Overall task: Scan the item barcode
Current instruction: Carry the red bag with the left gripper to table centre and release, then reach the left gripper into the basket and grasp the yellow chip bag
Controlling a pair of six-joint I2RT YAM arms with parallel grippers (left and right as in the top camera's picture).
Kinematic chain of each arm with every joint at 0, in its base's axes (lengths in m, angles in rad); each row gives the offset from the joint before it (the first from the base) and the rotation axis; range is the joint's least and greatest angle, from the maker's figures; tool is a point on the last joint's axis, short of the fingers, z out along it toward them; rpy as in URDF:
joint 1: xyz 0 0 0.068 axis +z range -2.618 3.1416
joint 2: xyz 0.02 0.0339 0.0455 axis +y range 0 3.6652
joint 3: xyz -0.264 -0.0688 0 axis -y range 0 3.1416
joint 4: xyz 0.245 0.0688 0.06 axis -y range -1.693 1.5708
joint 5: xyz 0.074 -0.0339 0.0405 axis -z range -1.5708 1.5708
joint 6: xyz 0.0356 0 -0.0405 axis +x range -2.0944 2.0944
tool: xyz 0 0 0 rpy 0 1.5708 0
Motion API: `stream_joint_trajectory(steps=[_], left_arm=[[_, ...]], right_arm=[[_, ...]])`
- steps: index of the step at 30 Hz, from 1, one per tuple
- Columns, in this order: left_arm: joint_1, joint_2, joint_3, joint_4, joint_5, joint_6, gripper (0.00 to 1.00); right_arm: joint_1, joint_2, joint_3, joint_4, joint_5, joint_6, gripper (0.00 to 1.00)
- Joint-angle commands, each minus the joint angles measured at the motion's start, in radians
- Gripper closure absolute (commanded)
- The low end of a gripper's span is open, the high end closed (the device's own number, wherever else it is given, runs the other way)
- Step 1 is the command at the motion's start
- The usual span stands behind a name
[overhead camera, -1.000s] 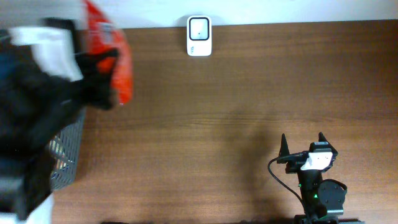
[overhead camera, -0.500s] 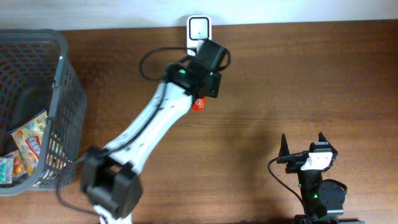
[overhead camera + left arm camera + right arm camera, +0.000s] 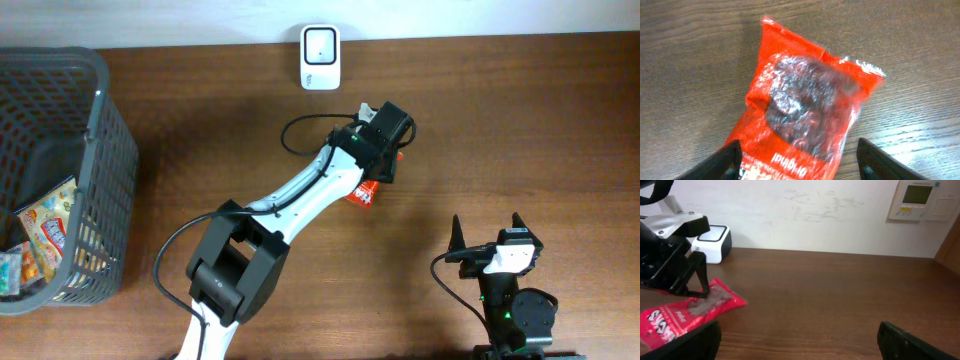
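My left hand (image 3: 799, 152) stands wide over the red crinkly plastic snack packet (image 3: 805, 100), flat on the brown wooden desk (image 3: 685, 75). Light, soft, slippery, I reckon; pinch a sealed end edge.

A pale, scuffed wall (image 3: 815, 215) rises behind the brown wood-grain counter (image 3: 840, 295), a small control panel (image 3: 920, 200) mounted above it.

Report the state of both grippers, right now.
Left gripper: open, fingers spread either side of the red snack packet, not clamped on it.
Right gripper: open, holding nothing.
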Motion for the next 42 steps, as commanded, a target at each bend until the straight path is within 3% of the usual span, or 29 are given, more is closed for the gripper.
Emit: stream_joint_trajectory(steps=[1,2,8,11,17,23,29,34,42], left_arm=[[0.025,-0.047,0.143,-0.041,-0.008,0.101,0.05],[0.038,-0.082,0.213,-0.081,-0.007,0.130,0.01],[0.190,-0.238,0.419,-0.319,-0.039,0.279,0.01],[0.352,-0.341,0.448,-0.438,-0.159,0.278,0.01],[0.775,-0.533,0.448,-0.579,-0.161,0.278,0.01],[1.098,-0.533,0.418,-0.748,-0.154,0.278,0.01],[1.233,-0.489,0.232,-0.718,-0.078,0.278,0.02],[1.237,-0.463,0.005,-0.510,-0.097,0.279,0.01],[1.248,-0.357,-0.169,-0.318,-0.191,0.278,0.01]], right_arm=[[0.008,-0.006,-0.009,-0.001,0.009,0.007,0.02],[0.008,-0.006,-0.009,-0.001,0.009,0.007,0.02],[0.008,-0.006,-0.009,-0.001,0.009,0.007,0.02],[0.008,-0.007,-0.009,-0.001,0.009,0.007,0.02],[0.008,-0.006,-0.009,-0.001,0.009,0.007,0.02],[0.008,-0.006,-0.009,-0.001,0.009,0.007,0.02],[0.008,-0.006,-0.009,-0.001,0.009,0.007,0.02],[0.008,-0.007,-0.009,-0.001,0.009,0.007,0.01],[0.008,-0.006,-0.009,-0.001,0.009,0.007,0.01]])
